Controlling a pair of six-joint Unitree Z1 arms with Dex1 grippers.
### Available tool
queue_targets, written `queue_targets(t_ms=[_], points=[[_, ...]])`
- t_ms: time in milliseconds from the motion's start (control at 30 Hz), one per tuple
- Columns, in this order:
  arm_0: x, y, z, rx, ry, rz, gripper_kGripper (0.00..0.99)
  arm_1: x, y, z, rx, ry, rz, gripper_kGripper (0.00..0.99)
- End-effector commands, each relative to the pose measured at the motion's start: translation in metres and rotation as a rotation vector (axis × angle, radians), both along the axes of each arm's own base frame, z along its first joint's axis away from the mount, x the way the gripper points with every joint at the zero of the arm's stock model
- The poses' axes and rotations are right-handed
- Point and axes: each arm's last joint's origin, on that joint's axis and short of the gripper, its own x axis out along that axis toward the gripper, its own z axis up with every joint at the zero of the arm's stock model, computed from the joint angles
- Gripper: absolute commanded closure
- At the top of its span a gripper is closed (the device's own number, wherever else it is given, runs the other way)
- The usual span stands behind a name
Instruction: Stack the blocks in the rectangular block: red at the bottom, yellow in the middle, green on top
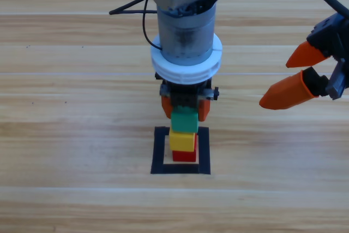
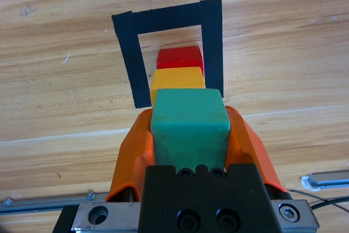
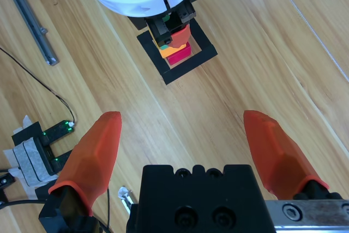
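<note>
Inside the black tape outline point(image 1: 159, 151) point(image 2: 211, 36) the red cube point(image 1: 185, 155) point(image 2: 180, 57) lies at the bottom, and the yellow cube point(image 1: 182, 141) point(image 2: 177, 78) sits on it. My left gripper point(image 1: 184, 110) point(image 2: 189, 129) comes down over the middle and is shut on the green cube point(image 1: 184, 119) point(image 2: 189, 126), held directly above the yellow one; I cannot tell whether the two touch. My right gripper point(image 1: 297, 75) point(image 3: 182, 140) hangs open at the right edge, with nothing in it. It faces the tape outline point(image 3: 177, 72) from a distance.
A metal rail point(image 3: 30, 17) point(image 2: 327, 179) lies on the wood behind the arms. A small taped device with green lights point(image 3: 41, 145) and a thin black cable sit near the right arm's base. Bare wooden table point(image 1: 65, 135) surrounds the outline.
</note>
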Motion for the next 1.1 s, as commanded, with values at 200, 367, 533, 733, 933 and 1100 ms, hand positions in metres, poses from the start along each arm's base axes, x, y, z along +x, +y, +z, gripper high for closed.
queue_targets(t_ms=[200, 367, 533, 733, 933, 1100], points=[[0.000, -0.013, -0.035, 0.071, 0.042, -0.025, 0.990, 0.002, -0.008, -0.010, -0.025, 0.014, -0.015, 0.004], [0.000, -0.013, -0.034, 0.071, 0.040, -0.024, 0.990, 0.002, -0.007, -0.011, -0.027, 0.016, -0.015, 0.004], [-0.001, -0.014, -0.027, 0.049, 0.027, -0.018, 0.172, 0.002, -0.007, -0.011, -0.028, 0.015, -0.014, 0.004], [-0.002, -0.012, -0.022, 0.043, 0.022, -0.018, 0.000, 0.002, -0.007, -0.011, -0.029, 0.016, -0.014, 0.004], [-0.005, -0.008, -0.010, 0.026, 0.007, -0.019, 0.000, 0.002, -0.008, -0.011, -0.033, 0.018, -0.013, 0.004], [-0.016, 0.010, 0.040, -0.045, -0.074, -0.016, 0.000, 0.003, -0.008, -0.010, -0.051, 0.004, -0.020, 0.005]])
